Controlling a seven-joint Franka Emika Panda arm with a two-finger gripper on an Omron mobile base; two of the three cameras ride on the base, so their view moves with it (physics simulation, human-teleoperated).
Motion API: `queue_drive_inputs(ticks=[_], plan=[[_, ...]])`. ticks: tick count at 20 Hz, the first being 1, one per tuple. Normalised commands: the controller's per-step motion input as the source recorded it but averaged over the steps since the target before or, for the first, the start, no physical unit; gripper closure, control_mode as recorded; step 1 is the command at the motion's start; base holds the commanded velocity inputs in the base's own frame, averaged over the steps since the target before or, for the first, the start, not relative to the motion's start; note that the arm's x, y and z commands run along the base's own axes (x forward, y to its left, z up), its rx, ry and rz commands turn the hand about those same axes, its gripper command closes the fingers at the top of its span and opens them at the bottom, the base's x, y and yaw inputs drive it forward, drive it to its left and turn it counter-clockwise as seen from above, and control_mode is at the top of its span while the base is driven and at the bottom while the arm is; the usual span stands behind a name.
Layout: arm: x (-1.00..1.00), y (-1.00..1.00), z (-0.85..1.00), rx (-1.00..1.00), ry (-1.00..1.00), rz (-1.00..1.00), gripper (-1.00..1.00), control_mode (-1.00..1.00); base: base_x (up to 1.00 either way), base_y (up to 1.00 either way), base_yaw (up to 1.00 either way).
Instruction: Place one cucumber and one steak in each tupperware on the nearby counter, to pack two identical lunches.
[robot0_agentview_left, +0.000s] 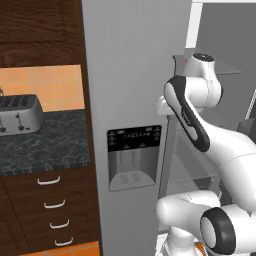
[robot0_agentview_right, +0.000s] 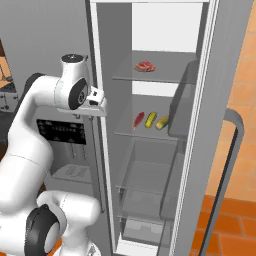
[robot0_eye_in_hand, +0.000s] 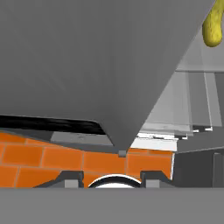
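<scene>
The fridge stands open in the right base view. A red-pink steak lies on its upper shelf. On the middle shelf a yellow cucumber lies beside a second yellow-green one, with a thin red piece to their left. My gripper hangs at shelf height just outside the fridge's left wall, left of the shelves. In the hand view the gripper is open with nothing between its fingertips, and a cucumber shows at the top right. The tupperware is out of view.
The dark speckled counter with a silver toaster lies left of the fridge, over brown drawers. The closed fridge door with its dispenser stands between counter and arm. The open door swings right. The floor is orange tile.
</scene>
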Motion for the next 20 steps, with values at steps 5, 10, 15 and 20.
queue_drive_inputs(ticks=[5, 10, 15, 20], plan=[[-0.17, -0.08, 0.00, 0.00, -0.04, 0.00, -1.00, -1.00, 0.00, 0.00, 0.00], [-0.38, -0.81, 0.38, 0.04, -0.39, -0.17, -1.00, -1.00, 0.00, 0.00, 0.00], [-0.19, -0.87, 0.66, 0.08, -0.45, -0.24, -1.00, -1.00, 0.00, 0.00, 0.00], [0.05, -0.49, 0.99, 0.15, -0.33, -0.24, -1.00, -1.00, 0.00, 0.00, 0.00]])
